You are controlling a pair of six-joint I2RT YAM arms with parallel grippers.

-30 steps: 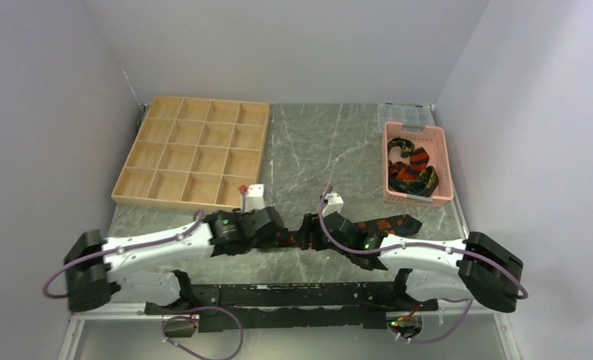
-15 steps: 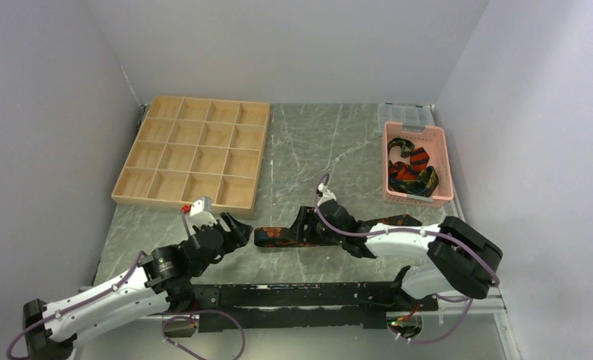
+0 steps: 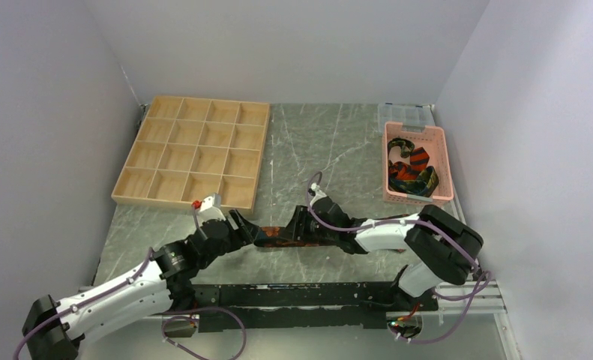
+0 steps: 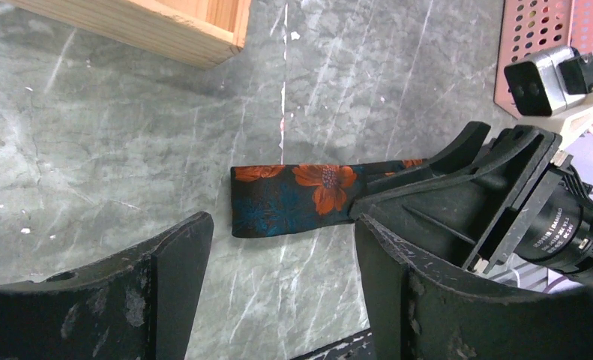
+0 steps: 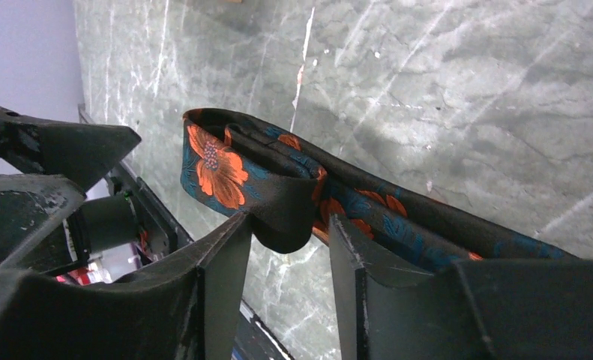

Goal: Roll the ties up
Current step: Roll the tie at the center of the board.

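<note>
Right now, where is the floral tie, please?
In the top view, the floral tie lies front and centre, between the left gripper and the right gripper.

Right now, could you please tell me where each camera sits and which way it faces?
Top external: above and behind, looking down at the table; left arm and right arm show.
Left wrist: on the left arm, facing the tie's end; its open fingers show.
Right wrist: on the right arm, facing along the tie; its fingers flank it.
Shared: all three views show the tie on the table.
</note>
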